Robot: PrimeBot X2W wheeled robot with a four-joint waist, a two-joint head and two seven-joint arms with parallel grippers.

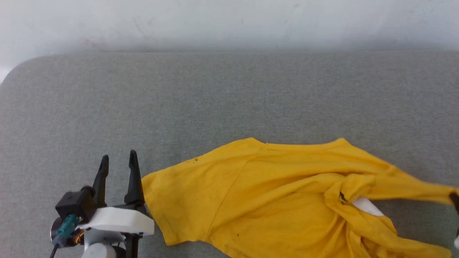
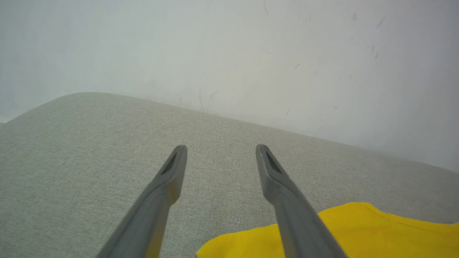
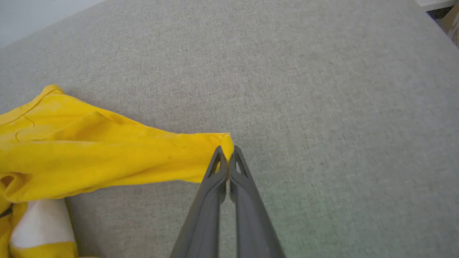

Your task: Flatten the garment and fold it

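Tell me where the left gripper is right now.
In the head view the left gripper is at the lower left, open over the grey fabric surface, close beside the left edge of the yellow t-shirt.

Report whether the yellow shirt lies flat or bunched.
Partly bunched. The garment lies smooth toward the robot's left, but its right side is twisted into folds, and the right gripper has its jaws shut on one corner.
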